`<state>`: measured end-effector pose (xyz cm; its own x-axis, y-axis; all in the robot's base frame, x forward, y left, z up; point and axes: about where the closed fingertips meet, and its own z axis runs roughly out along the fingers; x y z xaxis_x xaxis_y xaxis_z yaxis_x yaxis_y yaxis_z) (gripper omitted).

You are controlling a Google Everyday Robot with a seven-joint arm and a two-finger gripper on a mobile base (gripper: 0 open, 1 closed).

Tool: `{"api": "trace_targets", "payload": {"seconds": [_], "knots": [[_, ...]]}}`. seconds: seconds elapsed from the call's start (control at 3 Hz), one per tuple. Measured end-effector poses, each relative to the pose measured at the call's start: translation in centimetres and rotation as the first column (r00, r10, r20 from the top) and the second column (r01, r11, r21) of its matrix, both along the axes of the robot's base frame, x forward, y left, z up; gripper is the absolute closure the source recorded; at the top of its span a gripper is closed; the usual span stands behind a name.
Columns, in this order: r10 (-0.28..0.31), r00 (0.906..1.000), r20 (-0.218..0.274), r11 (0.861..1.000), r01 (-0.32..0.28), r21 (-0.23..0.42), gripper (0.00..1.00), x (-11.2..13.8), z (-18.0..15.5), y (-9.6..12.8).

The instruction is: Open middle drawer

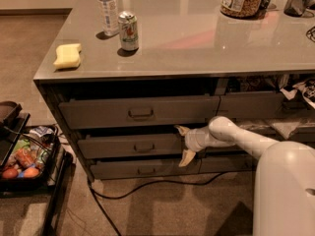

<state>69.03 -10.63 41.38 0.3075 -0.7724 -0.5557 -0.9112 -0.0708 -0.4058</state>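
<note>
Okay, key geometry first: your gripper point(185, 144) sits at the right-hand end, as viewed, of the middle drawer point(123, 146), not at its pull point(143, 147). The pull lies well off toward the view's left from the jaws, at the centre of the front. The front's long axis runs horizontally across the cabinet point(49, 95). The jaws are spread and stacked vertically, one up at the front's top edge and the other down at its bottom edge, so they bracket the end of the front across its short dimension. You have one arm point(236, 139), coming in from the view's right, so there's no choice of hand.

The middle drawer sits between the taller top drawer point(140, 113) and the slim bottom drawer point(145, 169), under the tabletop point(197, 48). There's a dark gap above its front. It looks pulled out a little, but I can't be sure from this angle.

My read: opening needs a pull straight out toward the camera, perpendicular to that long axis. Pulling from one end may rack the drawer, so watch for binding.

Hard to see:
- Whether either jaw actually touches the front or hooks behind its edge.
- The drawer interior, which is hidden.
- The front's right end, which the gripper covers.
- The cabinet's right half, which is cluttered and cut off by the frame and the robot's body point(285, 191).
</note>
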Motion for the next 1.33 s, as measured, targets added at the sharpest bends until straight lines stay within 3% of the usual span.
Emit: {"api": "trace_targets", "payload": {"seconds": [0.67,1.0,1.33], "knots": [[-0.019,0.9998,0.008,1.0,0.019,0.0,0.0,0.5,-0.5,-0.1],[-0.047,0.9985,0.029,0.999,0.047,-0.014,0.0,1.7,-0.4,-1.3],[-0.04,0.9992,0.008,0.999,0.04,-0.025,0.0,2.0,-1.4,-1.2]]}}
